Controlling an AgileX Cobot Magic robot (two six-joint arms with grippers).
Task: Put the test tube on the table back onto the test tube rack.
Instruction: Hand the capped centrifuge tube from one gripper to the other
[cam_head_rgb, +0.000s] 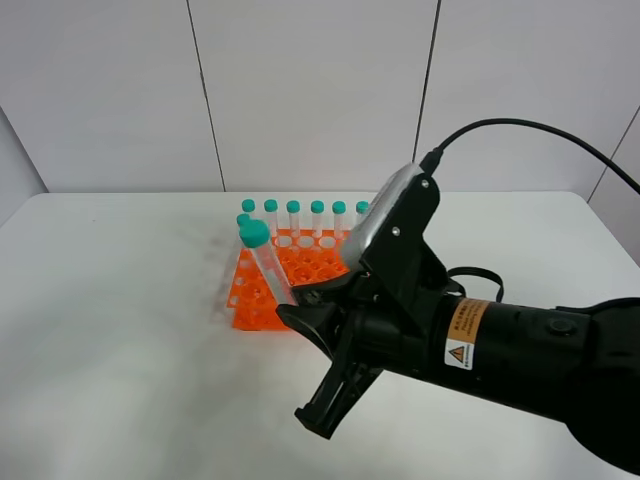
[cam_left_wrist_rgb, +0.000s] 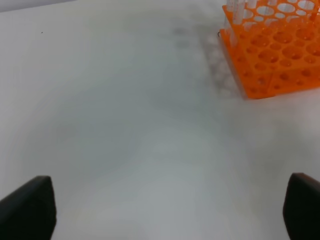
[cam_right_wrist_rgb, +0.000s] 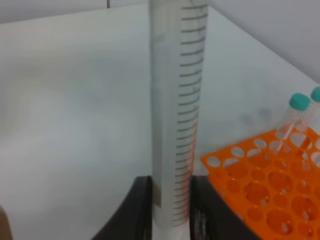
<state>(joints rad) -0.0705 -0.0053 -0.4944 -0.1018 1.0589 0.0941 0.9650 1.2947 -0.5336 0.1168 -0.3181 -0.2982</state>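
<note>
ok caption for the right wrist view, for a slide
Right gripper clamped on a slim clear graduated plastic test tube, near the bright orange plastic hole-grid rack.

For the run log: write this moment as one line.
right gripper: shut on test tube, tilted, cap up, near test tube rack | left gripper: open over table | tube unracked

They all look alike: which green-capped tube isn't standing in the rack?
The tilted test tube held by the right tool; the others stand upright in the rack.
</note>
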